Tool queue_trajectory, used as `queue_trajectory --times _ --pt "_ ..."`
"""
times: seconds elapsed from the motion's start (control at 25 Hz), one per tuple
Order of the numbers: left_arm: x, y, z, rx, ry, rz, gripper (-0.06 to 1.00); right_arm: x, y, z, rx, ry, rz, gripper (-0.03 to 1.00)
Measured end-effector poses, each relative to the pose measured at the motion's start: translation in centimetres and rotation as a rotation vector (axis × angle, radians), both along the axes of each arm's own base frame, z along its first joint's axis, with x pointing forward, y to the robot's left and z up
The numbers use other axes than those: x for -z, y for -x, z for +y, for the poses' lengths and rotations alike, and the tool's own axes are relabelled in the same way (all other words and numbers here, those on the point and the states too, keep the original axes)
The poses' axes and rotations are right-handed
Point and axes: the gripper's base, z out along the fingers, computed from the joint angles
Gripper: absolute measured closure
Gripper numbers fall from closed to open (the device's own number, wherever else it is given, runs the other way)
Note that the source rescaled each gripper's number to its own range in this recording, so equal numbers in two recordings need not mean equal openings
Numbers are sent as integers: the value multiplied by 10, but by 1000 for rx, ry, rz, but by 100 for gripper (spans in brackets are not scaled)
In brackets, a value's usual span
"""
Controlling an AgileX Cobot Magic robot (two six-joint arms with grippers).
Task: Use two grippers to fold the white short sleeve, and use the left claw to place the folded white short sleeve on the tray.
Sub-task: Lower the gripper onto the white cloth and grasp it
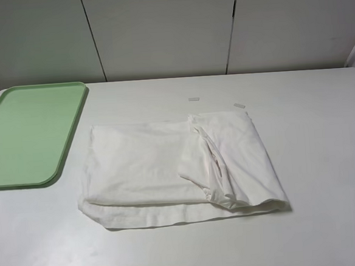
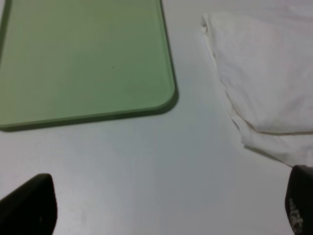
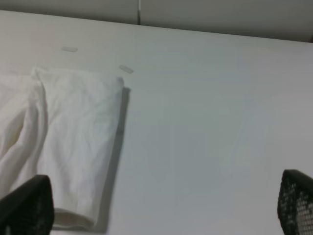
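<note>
You see the white short sleeve [image 1: 168, 170] lying mid-counter [image 1: 313, 160], folded into a wrinkled rectangle with its right part doubled over. The green tray [image 1: 25, 134] lies bare to its left, apart. Your left tool [image 2: 164, 210] and right tool [image 3: 161, 205] both stand wide, gripping nothing.

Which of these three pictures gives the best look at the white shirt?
The high exterior view: the whole white shirt lies in frame there, partly folded, every edge visible. The left wrist view catches only one corner of it near the tray, and the right wrist view only one folded side.
</note>
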Motion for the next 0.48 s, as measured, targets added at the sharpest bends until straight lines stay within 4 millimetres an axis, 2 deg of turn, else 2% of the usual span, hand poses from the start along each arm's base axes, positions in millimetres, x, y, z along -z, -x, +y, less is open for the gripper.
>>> queue_trajectory --times 0.48 --pt "0 0 0 0 0 0 2 0 0 0 11 1 0 -3"
